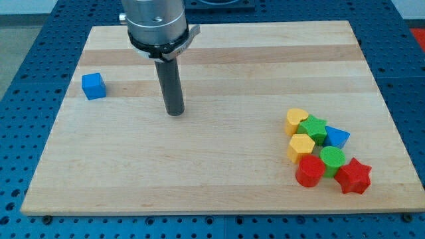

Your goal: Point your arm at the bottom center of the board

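Note:
My tip (175, 113) rests on the wooden board (199, 172), left of centre and in the upper half of the view. A blue cube (93, 86) sits alone to the tip's left, near the board's left edge. A cluster of blocks lies far to the tip's lower right: a yellow heart (296, 119), a green star (313, 129), a blue triangle-like block (337, 137), a yellow hexagon (301, 147), a green cylinder (332, 159), a red cylinder (309, 171) and a red star (353, 176). The tip touches no block.
The arm's grey housing (154, 23) hangs over the board's top edge. A blue perforated table (26, 53) surrounds the board on all sides.

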Tool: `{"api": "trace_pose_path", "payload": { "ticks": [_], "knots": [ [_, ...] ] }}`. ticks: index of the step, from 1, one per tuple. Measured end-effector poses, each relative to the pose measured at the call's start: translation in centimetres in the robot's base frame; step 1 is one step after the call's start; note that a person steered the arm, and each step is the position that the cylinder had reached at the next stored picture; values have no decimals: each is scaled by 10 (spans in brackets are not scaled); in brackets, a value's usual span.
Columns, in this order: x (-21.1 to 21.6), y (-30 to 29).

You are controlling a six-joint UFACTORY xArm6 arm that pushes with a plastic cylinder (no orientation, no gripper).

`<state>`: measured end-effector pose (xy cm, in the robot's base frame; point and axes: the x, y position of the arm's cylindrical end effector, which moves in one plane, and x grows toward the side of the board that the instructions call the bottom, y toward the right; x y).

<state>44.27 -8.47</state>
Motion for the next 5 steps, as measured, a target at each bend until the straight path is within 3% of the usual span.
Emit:
{"api": "trace_pose_path", "payload": {
  "ticks": [3,5],
  "knots": [
    [14,8],
    [50,43]
  ]
}}
